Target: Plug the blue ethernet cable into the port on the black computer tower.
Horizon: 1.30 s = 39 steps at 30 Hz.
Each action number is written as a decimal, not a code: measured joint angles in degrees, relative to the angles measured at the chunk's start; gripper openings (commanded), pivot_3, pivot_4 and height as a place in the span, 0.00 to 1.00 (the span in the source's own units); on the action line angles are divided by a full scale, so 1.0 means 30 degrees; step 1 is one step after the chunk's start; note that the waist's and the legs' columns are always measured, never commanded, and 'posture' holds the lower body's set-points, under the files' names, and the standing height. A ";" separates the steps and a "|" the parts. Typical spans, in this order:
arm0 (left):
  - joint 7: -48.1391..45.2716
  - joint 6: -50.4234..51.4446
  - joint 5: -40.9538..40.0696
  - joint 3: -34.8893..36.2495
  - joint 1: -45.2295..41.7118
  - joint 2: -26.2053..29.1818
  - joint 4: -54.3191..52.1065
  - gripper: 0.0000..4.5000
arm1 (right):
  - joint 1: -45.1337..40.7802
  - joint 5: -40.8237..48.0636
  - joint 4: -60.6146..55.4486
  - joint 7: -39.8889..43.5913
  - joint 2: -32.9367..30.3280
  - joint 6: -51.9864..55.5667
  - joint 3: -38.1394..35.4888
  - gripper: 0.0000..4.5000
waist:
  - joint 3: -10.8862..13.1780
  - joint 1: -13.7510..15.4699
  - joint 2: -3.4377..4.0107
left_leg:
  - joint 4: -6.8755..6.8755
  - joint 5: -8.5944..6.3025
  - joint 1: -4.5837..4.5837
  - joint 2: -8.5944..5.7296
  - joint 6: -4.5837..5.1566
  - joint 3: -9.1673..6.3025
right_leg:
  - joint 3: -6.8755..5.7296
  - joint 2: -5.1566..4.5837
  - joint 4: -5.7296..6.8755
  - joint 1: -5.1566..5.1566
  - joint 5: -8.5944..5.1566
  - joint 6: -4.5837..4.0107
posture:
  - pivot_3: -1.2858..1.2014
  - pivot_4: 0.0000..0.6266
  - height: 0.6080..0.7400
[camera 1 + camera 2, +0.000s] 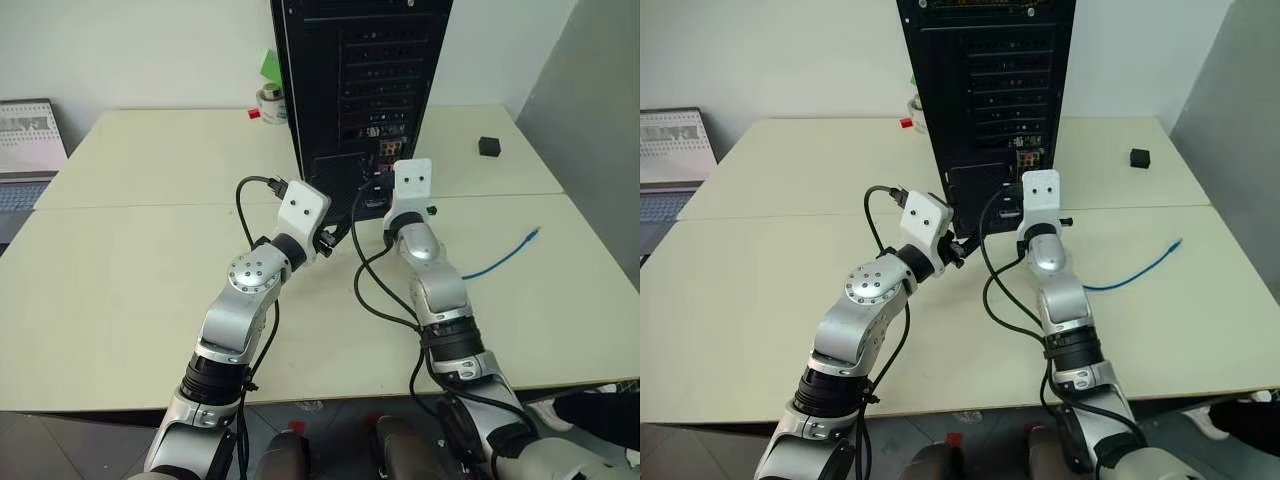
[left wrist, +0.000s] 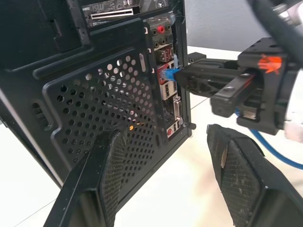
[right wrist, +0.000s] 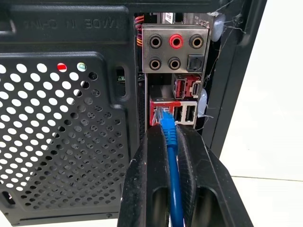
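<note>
Indoors, pale tabletop (image 1: 130, 290) by white wall (image 1: 150, 50); right end effector (image 3: 171, 142) clamping blue ethernet cable (image 3: 174, 189), left end effector (image 2: 165, 179) agape

A: Setting? Looks like an office or test lab room.

B: Agreed. Two pale cream benches (image 1: 130, 300) pushed edge to edge, plain white walls, grey panel at the right.

A: Evidence for lab use?

B: Black computer tower (image 1: 360, 90) stood on the bench with rear panel facing out, slot covers and coloured connectors exposed. Small black cube (image 1: 489, 146) lying well apart on the far bench.

A: Office signs?

B: Laptop (image 1: 25, 150) at the left edge, tape roll (image 1: 270, 103) behind the tower, beside something green.
</note>
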 measured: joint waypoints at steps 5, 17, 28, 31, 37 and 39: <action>0.0026 0.0001 0.0000 0.0008 0.0120 0.0058 -0.0135 0.64 | -0.0299 -0.0046 0.0875 -0.0033 0.0191 -0.0780 0.0003 0.00 | 0.0000 -0.0166 0.0000 | 0.0000 0.0000 0.0001 0.0005 0.0000 0.0002 | 0.0008 -0.0002 0.0026 -0.0010 0.0000 -0.0001 | 0.52 0.24 1.00; 0.0089 0.0022 0.0002 0.0038 0.0193 0.0106 -0.0504 0.64 | -0.0949 0.0017 0.2425 0.0076 0.0382 -0.1736 -0.0019 0.00 | 0.0000 -0.0388 0.0000 | 0.0003 0.0001 0.0055 0.0001 -0.0003 0.0040 | 0.0042 0.0018 0.0109 -0.0016 0.0002 -0.0004 | 0.52 0.24 1.00; 0.0130 0.0051 0.0040 0.0215 0.0269 0.0126 -0.0507 0.64 | -0.0479 0.0244 0.1664 0.1866 -0.0134 -0.1388 0.0025 0.45 | 0.0000 -0.0357 0.0000 | 0.0001 0.0002 0.0018 0.0009 -0.0004 0.0008 | 0.0023 0.0018 0.0084 -0.0018 0.0002 -0.0006 | 0.52 0.24 1.00; 0.0125 0.0050 0.0050 0.0453 0.0251 0.0268 -0.0464 0.64 | 0.0126 0.0408 0.0506 0.2473 -0.0316 -0.0707 0.0068 0.57 | 0.0000 -0.0214 0.0000 | 0.0003 0.0002 0.0003 -0.0002 -0.0004 0.0003 | 0.0015 0.0011 0.0066 -0.0019 0.0002 -0.0006 | 0.52 0.24 1.00; 0.0097 0.0740 0.0094 0.0750 -0.0113 0.0571 -0.0155 0.64 | 0.1674 0.1165 -0.4024 0.4092 -0.1432 0.1860 0.0295 0.90 | 0.0000 0.0028 -0.0001 | 0.0017 0.0002 -0.0026 -0.0028 -0.0004 -0.0030 | -0.0020 0.0007 0.0057 -0.0019 0.0001 -0.0004 | 0.52 0.24 1.00; 0.0098 0.1118 0.0222 0.0747 -0.0294 0.0767 0.0079 0.64 | 0.2013 0.1612 -0.5482 0.4991 -0.2259 0.2606 0.0368 0.94 | 0.0000 0.0115 -0.0001 | 0.0018 0.0002 -0.0025 -0.0038 -0.0003 -0.0041 | -0.0031 0.0008 0.0053 -0.0013 0.0001 -0.0003 | 0.52 0.24 1.00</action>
